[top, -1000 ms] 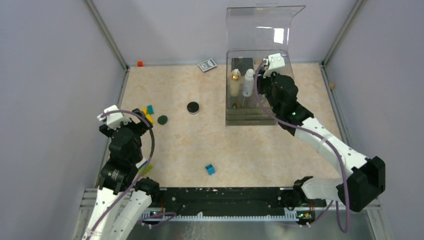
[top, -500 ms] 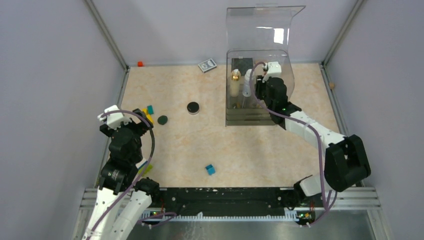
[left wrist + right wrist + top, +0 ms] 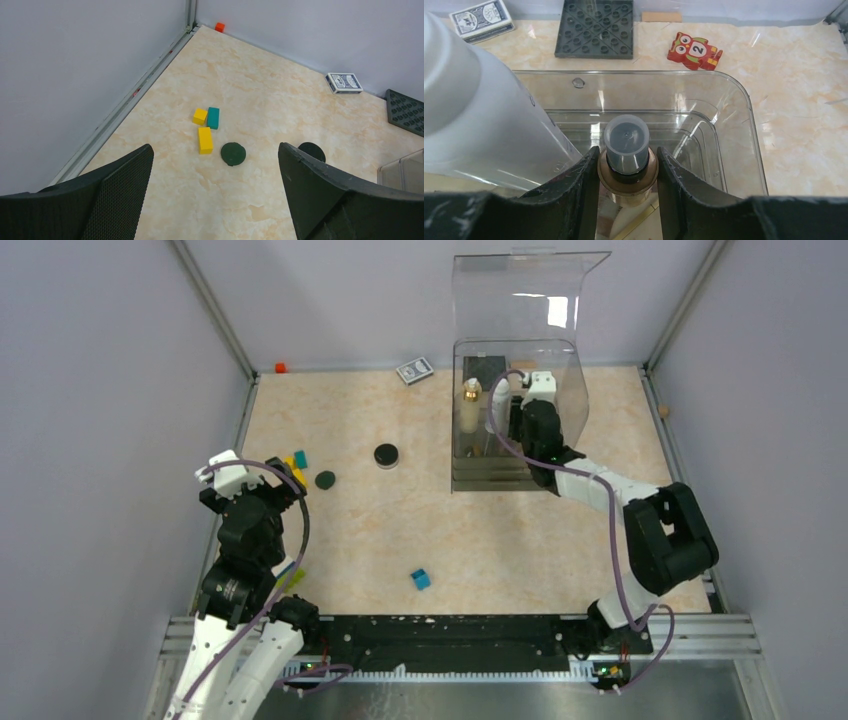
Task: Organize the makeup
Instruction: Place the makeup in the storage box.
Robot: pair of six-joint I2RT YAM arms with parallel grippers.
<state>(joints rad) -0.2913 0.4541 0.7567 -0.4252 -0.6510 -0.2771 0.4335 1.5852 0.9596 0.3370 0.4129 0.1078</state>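
In the right wrist view my right gripper (image 3: 627, 150) is shut on a small bottle (image 3: 626, 142) with a clear cap and a gold collar, held upright inside the clear organizer (image 3: 724, 82). Close on its left stands the white bottle (image 3: 469, 110). From above, the right gripper (image 3: 522, 410) sits in the organizer (image 3: 500, 478) next to the white bottle. My left gripper (image 3: 215, 148) hangs open over the table's left side, holding nothing. A black round compact (image 3: 386, 455) and a dark green disc (image 3: 325, 480) lie on the table.
Yellow and teal blocks (image 3: 296, 460) lie by the left gripper, and a blue cube (image 3: 421, 579) sits nearer the front. A patterned card box (image 3: 414, 370) and an orange cube (image 3: 281, 368) lie at the back wall. The organizer's clear lid (image 3: 530, 295) stands raised.
The right arm has folded in and its gripper has shifted down and deeper into the organizer. The left arm has not moved.
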